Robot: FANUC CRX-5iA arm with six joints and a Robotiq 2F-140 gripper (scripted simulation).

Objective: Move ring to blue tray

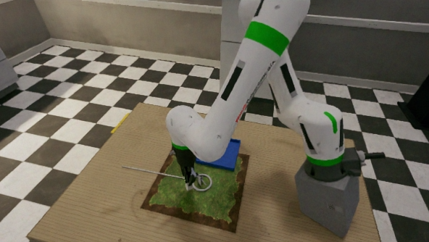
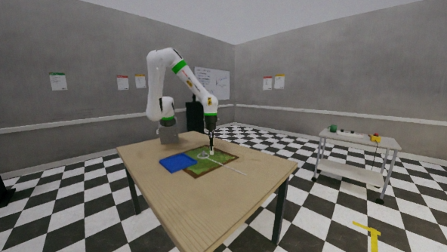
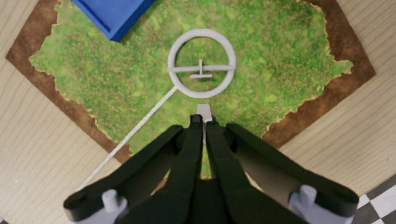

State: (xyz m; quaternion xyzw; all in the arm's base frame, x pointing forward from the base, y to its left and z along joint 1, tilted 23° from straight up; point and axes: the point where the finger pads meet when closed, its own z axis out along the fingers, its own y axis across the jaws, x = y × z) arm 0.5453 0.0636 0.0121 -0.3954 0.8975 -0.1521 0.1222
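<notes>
The white ring (image 1: 201, 182) lies on the green grass mat (image 1: 203, 188). In the wrist view the ring (image 3: 201, 62) has a thin bar across it and a small stake (image 3: 201, 71) at its centre, seen from above. A thin white rod (image 1: 152, 172) runs from the ring's edge out over the table. My gripper (image 3: 203, 113) (image 1: 189, 185) is shut, its tips just beside the ring's near edge and low over the mat. A small white tab shows at the fingertips. The blue tray (image 1: 224, 155) sits at the mat's far edge, partly hidden by my arm.
The wooden table (image 2: 204, 189) carries the mat, the tray (image 2: 177, 162) and the robot's grey base (image 1: 326, 195). A white cart (image 2: 355, 155) stands off to the right on the checkered floor.
</notes>
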